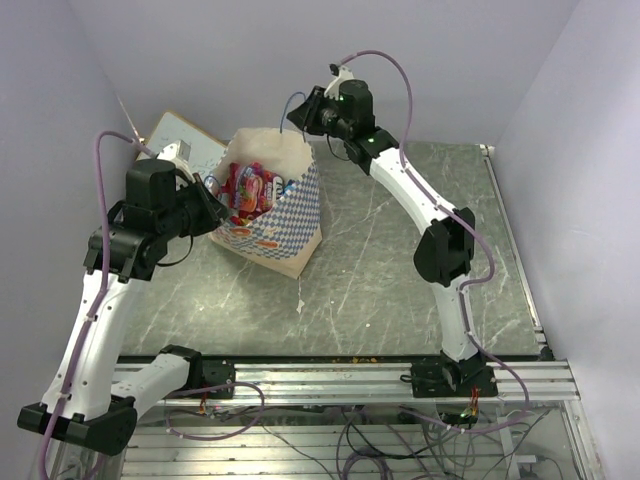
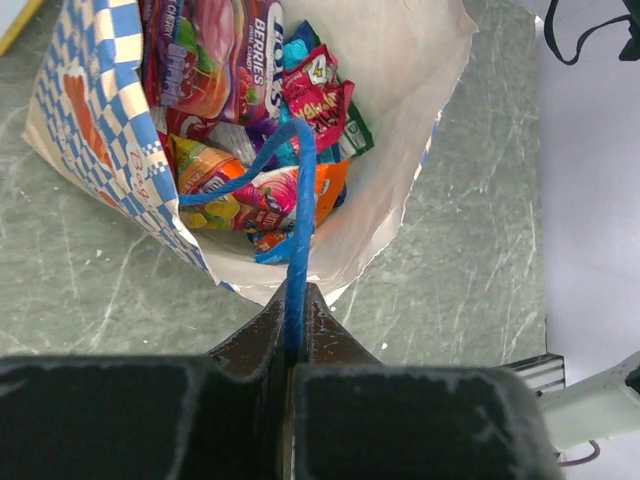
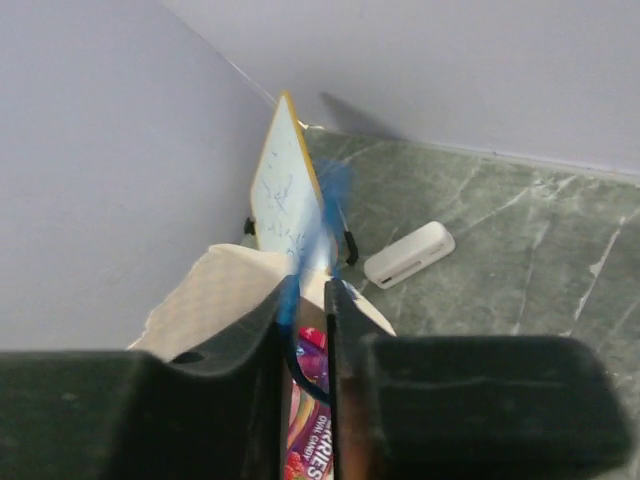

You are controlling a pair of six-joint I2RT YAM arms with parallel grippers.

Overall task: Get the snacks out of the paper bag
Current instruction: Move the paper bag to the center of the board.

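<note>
The bag (image 1: 275, 215) stands on the table (image 1: 400, 290), snacks (image 2: 250, 120) inside. The left gripper (image 2: 292, 345) pinches one blue cord (image 2: 295, 230); the right gripper (image 3: 308, 300) is nearly closed around the other cord (blurred). Packets look light and slippery; grip them by an edge.

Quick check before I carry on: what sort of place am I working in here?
Probably a lab test cell, not a shop or kitchen: a green marbled tabletop boxed in by plain pale walls, with an aluminium rail at the near edge and loose wiring below it.
</note>
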